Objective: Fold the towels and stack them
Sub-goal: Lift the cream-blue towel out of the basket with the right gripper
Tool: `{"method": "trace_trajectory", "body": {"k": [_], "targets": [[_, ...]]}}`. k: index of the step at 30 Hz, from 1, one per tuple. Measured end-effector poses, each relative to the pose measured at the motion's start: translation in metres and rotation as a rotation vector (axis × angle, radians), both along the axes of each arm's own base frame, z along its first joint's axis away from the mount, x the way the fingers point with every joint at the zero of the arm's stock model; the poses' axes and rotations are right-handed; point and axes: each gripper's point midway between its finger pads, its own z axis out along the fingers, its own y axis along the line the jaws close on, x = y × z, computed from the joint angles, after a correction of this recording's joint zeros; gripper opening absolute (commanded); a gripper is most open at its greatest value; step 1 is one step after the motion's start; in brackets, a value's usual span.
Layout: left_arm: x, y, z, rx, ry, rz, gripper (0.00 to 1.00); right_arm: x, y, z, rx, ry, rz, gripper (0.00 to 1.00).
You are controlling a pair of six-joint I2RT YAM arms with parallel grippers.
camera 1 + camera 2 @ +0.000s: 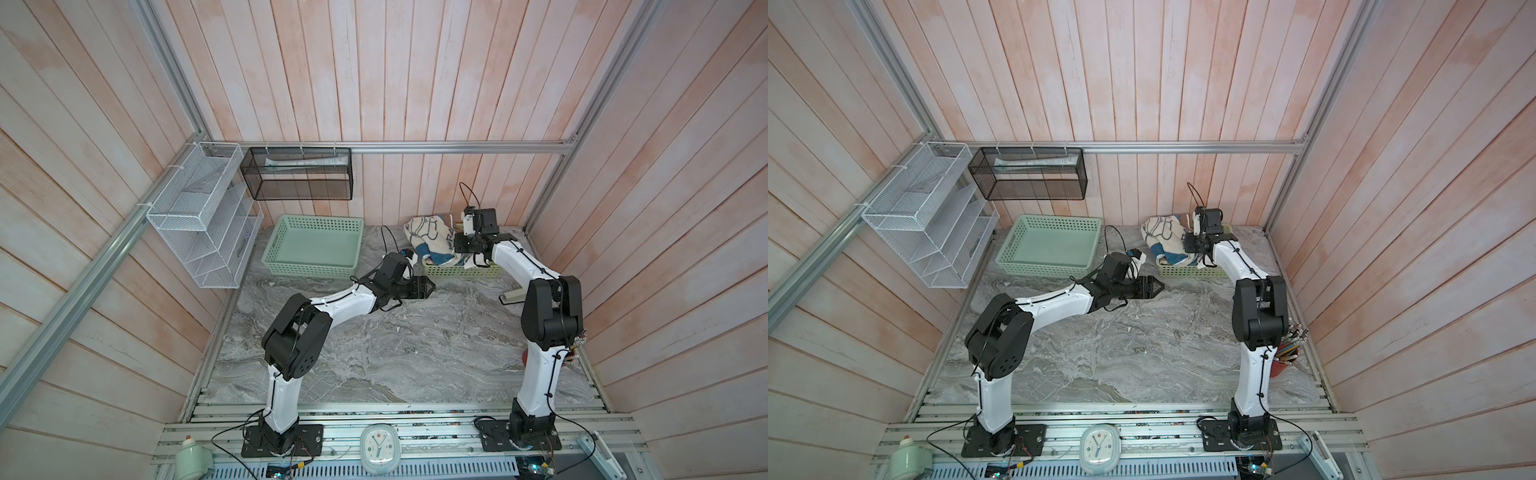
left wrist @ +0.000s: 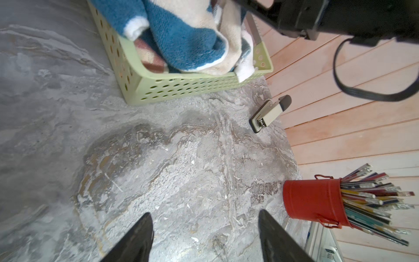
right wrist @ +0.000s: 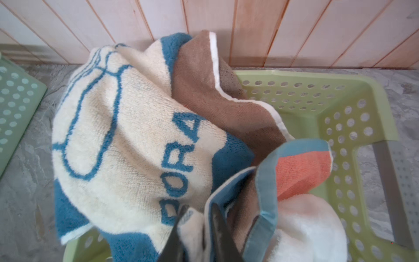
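**Fig.** Towels (image 1: 432,243) are heaped unfolded in the basket (image 1: 461,271) near the back right corner of the tabletop (image 1: 415,340). The cream towel (image 3: 127,127) is pinched by the right gripper (image 3: 198,211), presumably for lifting out. The left gripper (image 2: 204,214) is held spread and empty over the middle.

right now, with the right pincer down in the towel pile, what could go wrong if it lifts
1. The right pincer pinches a fold of the cream towel right beside the blue hem of the striped towel, and the two lie tangled; a lift may drag both out.
2. The cloths drape over the rim of the yellow-green basket, so it could tip or slide, and the left pincer hangs open over bare table, steadying nothing.
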Motion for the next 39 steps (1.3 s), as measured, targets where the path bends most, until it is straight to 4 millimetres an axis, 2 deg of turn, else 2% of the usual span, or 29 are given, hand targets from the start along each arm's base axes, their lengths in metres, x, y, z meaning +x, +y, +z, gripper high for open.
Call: {"method": "trace_trajectory", "body": {"k": [1, 2, 4, 6, 8, 11, 13, 15, 16, 17, 19, 20, 22, 23, 26, 28, 29, 32, 34, 39], "targets": [[0.000, 0.000, 0.001, 0.002, -0.002, -0.001, 0.74, -0.001, 0.002, 0.000, -0.004, 0.000, 0.005, 0.14], [0.000, 0.000, 0.001, 0.007, -0.002, -0.003, 0.74, -0.001, 0.004, 0.000, -0.011, -0.003, 0.006, 0.19], [-0.001, 0.002, -0.002, 0.022, -0.002, -0.009, 0.74, -0.001, 0.006, 0.003, -0.026, -0.012, 0.007, 0.41], [-0.002, 0.004, -0.005, 0.039, 0.000, -0.013, 0.74, 0.001, 0.006, 0.014, -0.040, -0.030, -0.008, 0.56], [-0.003, 0.005, -0.007, 0.050, 0.000, -0.017, 0.74, 0.007, 0.003, 0.031, -0.055, -0.061, -0.025, 0.59], [-0.003, 0.006, -0.009, 0.060, 0.001, -0.019, 0.74, 0.017, 0.003, 0.067, -0.060, -0.129, -0.032, 0.59], [-0.003, 0.006, -0.008, 0.061, -0.002, -0.020, 0.74, 0.022, 0.009, 0.090, -0.072, -0.170, -0.014, 0.60], [-0.003, 0.006, -0.008, 0.063, -0.008, -0.025, 0.74, 0.030, 0.027, 0.111, -0.080, -0.209, 0.027, 0.65], [-0.003, 0.006, -0.008, 0.065, -0.011, -0.027, 0.74, 0.034, 0.036, 0.115, -0.082, -0.219, 0.043, 0.76], [-0.003, 0.006, -0.009, 0.067, -0.013, -0.029, 0.74, 0.039, 0.049, 0.116, -0.082, -0.224, 0.066, 0.81], [-0.003, 0.006, -0.009, 0.073, -0.018, -0.032, 0.74, 0.047, 0.069, 0.104, -0.092, -0.206, 0.100, 0.82], [-0.004, 0.007, -0.009, 0.076, -0.020, -0.035, 0.74, 0.049, 0.080, 0.091, -0.097, -0.182, 0.116, 0.82], [-0.003, 0.008, -0.008, 0.078, -0.027, -0.037, 0.74, 0.051, 0.094, 0.056, -0.113, -0.116, 0.142, 0.75], [-0.003, 0.008, -0.008, 0.078, -0.028, -0.037, 0.74, 0.050, 0.099, 0.035, -0.124, -0.074, 0.152, 0.65], [-0.003, 0.014, -0.007, 0.081, -0.029, -0.031, 0.74, 0.045, 0.101, -0.013, -0.171, 0.035, 0.160, 0.21], [-0.004, 0.020, -0.005, 0.080, -0.033, -0.024, 0.74, 0.044, 0.096, -0.018, -0.199, 0.049, 0.144, 0.06], [-0.005, 0.024, -0.004, 0.078, -0.038, -0.021, 0.73, 0.044, 0.094, -0.010, -0.210, 0.032, 0.135, 0.01], [-0.007, 0.031, 0.006, 0.070, -0.057, -0.015, 0.73, 0.042, 0.088, 0.028, -0.238, -0.053, 0.120, 0.00], [-0.004, 0.034, 0.016, 0.057, -0.080, -0.009, 0.73, 0.032, 0.083, 0.069, -0.239, -0.132, 0.118, 0.00], [0.003, 0.042, 0.043, 0.024, -0.141, 0.010, 0.67, 0.007, 0.085, 0.196, -0.190, -0.396, 0.111, 0.00]]}}
